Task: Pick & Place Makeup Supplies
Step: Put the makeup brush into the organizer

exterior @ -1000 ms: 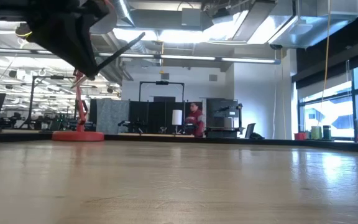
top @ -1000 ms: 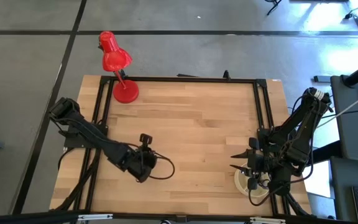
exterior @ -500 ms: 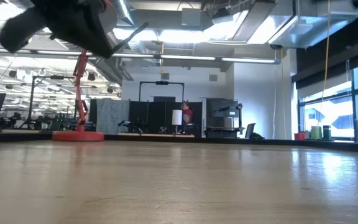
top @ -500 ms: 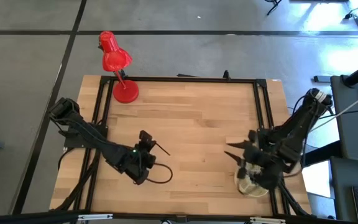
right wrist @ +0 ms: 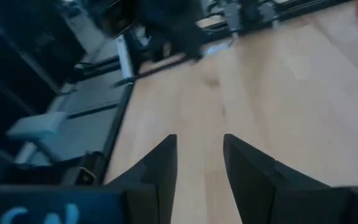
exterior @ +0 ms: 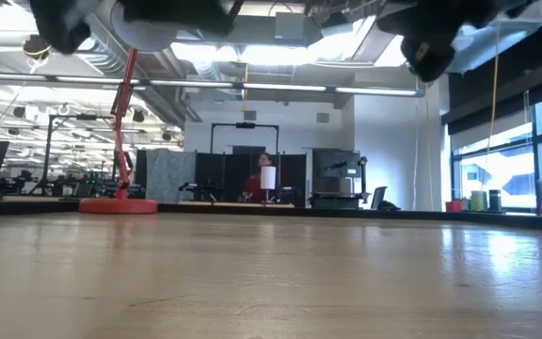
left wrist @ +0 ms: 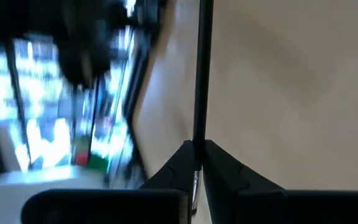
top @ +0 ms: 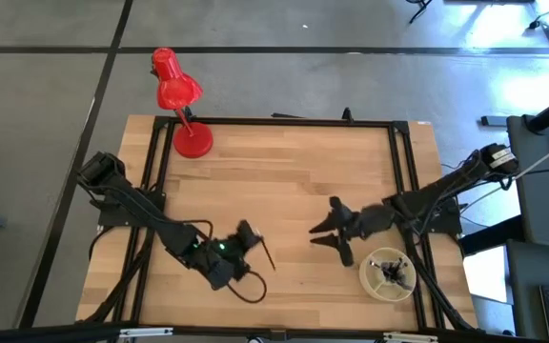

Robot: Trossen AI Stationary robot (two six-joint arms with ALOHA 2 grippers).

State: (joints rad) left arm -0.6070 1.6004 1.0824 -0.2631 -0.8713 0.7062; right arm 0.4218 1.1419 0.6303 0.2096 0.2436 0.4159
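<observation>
The left gripper (left wrist: pixel 197 163) is pinched shut on one slim dark makeup brush (left wrist: pixel 201 68), which is held by its end so the stick juts straight out past the fingertips. In the high view the left gripper (top: pixel 246 234) is seen over the near-left part of the light wooden table (top: pixel 294 162), with the brush (top: pixel 266 253) angled out toward the middle, clear of the wood. Held this way, the brush is judged to be in carry toward the holder, or offered for a hand-over.

The right gripper (right wrist: pixel 199 158) is spread apart, nothing between its dark fingers. It is placed near mid-table (top: pixel 330 232), pointed at the left gripper, well apart from it — likely to receive the brush.

The round pale cup (top: pixel 387 273) stands near the front-right corner, with more dark brushes upright inside. A red desk lamp (top: pixel 177 95) stands at the far-left corner, unused.
</observation>
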